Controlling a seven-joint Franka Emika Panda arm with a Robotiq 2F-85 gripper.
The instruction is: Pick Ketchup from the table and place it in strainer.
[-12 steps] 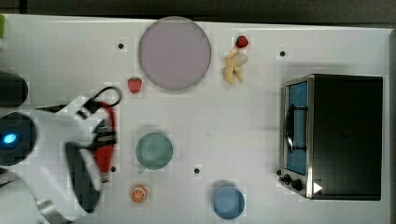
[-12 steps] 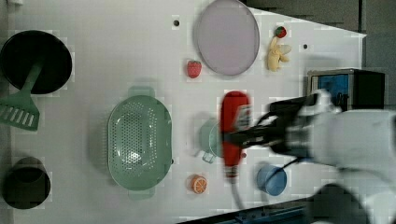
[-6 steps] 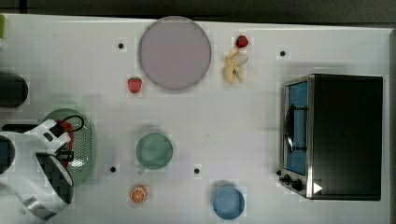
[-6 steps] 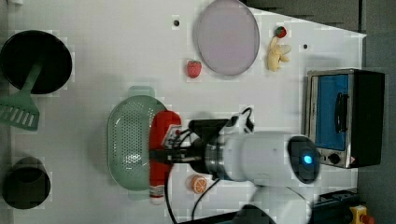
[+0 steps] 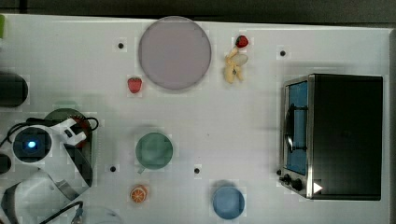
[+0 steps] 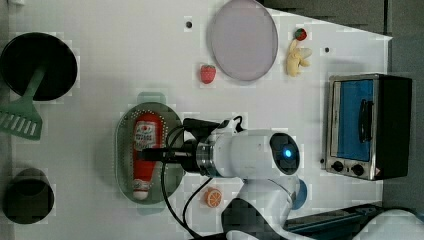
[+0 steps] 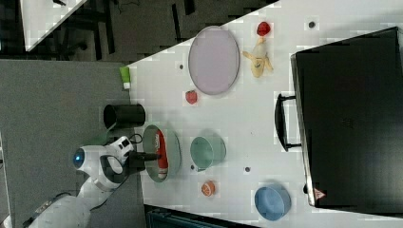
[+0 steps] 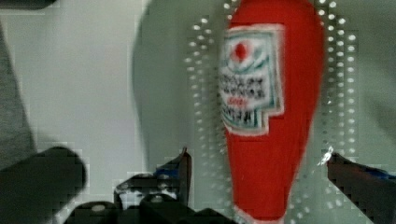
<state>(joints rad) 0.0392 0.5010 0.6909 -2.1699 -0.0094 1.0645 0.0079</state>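
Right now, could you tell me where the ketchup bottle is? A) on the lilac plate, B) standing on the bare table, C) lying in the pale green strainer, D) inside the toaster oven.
C: the ketchup bottle lies flat inside the strainer, with the open gripper straddling it.

Ketchup [image 6: 145, 150] moved: a second ago it hung in the gripper [image 6: 150, 154] above the table beside the teal cup; half a second ago it was carried over the strainer's [image 6: 125, 150] edge; now it lies lengthwise on the perforated floor, label up, cap toward the left view's bottom. Fingers [image 8: 180, 169] have spread and stand clear on either side of the bottle in the wrist view. Arm swung toward the top view's left edge, over the strainer.
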